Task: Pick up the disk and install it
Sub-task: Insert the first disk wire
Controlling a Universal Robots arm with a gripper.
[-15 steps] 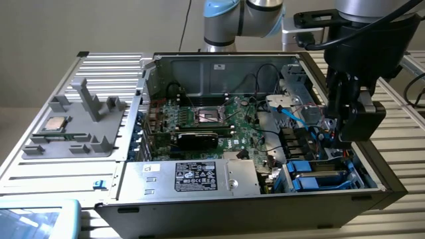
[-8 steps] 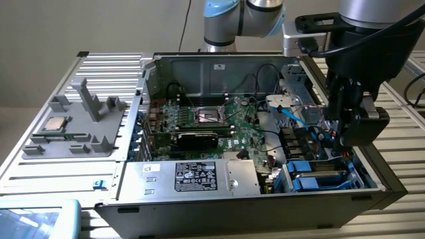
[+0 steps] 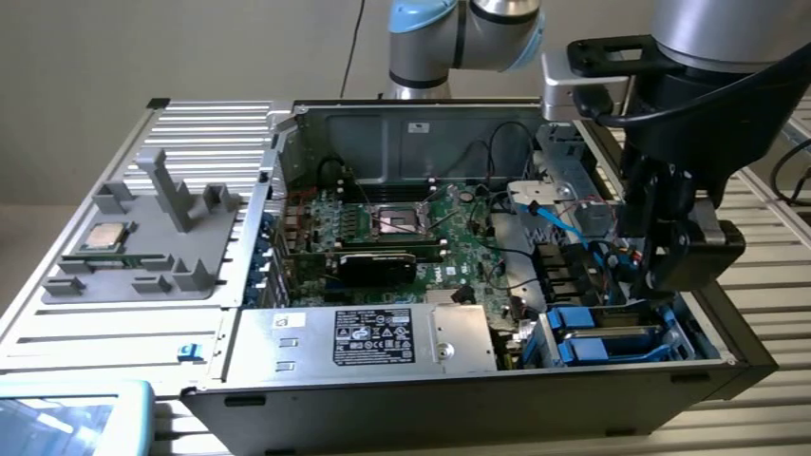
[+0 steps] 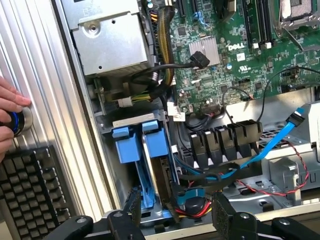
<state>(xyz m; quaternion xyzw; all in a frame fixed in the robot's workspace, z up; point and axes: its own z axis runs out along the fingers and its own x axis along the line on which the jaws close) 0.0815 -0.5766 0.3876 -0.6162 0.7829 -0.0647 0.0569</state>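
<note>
on the exterior view's left a grey tray (image 3: 190,285) carries the processor chip (image 3: 104,237). mid-case sit the motherboard (image 3: 405,223) and the black-labelled silver box (image 3: 367,337). toward the exterior view's right the disk (image 3: 595,337) stands on edge in the drive bay (image 3: 704,332) at the case's corner, just below the hand (image 4: 177,212). the hand is released, its fingers (image 4: 225,212) spread around nothing. the disk's long axis seems to run along the bay, nearer one finger. cables (image 4: 270,145) and bay walls leave little open room.
</note>
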